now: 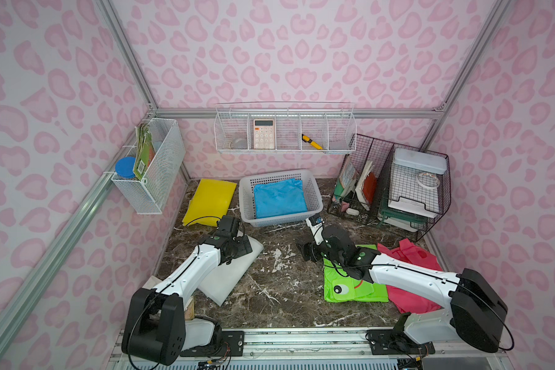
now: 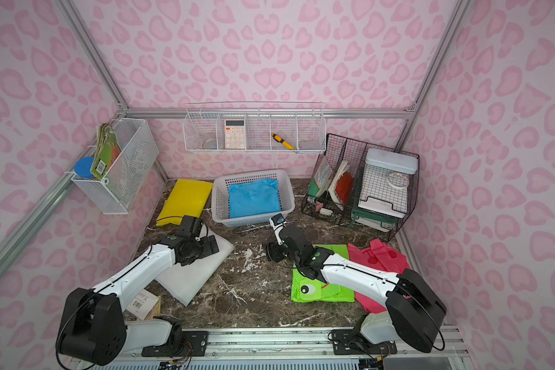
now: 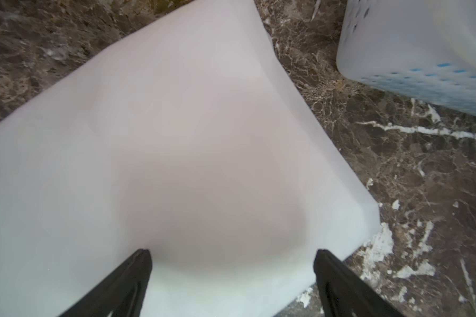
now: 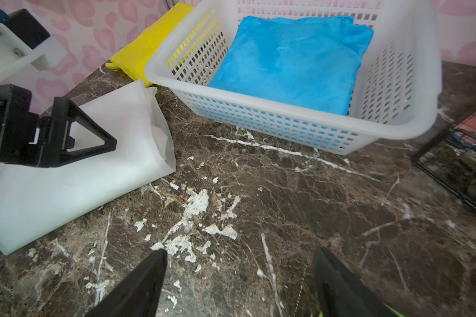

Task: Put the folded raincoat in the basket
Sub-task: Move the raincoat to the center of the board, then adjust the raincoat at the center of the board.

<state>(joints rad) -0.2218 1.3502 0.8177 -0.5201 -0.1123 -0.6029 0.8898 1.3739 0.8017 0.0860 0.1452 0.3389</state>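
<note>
Right wrist view: blue folded raincoat (image 4: 289, 63) lies inside the white slotted plastic basket (image 4: 423, 82) at the back edge of the tabletop (image 4: 286, 205). Both sets of jaws wide, empty. Placing looks done; both hands are already clear of the rim.

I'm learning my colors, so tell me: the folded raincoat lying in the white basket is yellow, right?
Not quite. The folded raincoat in the white basket is blue, not yellow, as the right wrist view shows. The yellow one lies on the table beside the basket.
</note>
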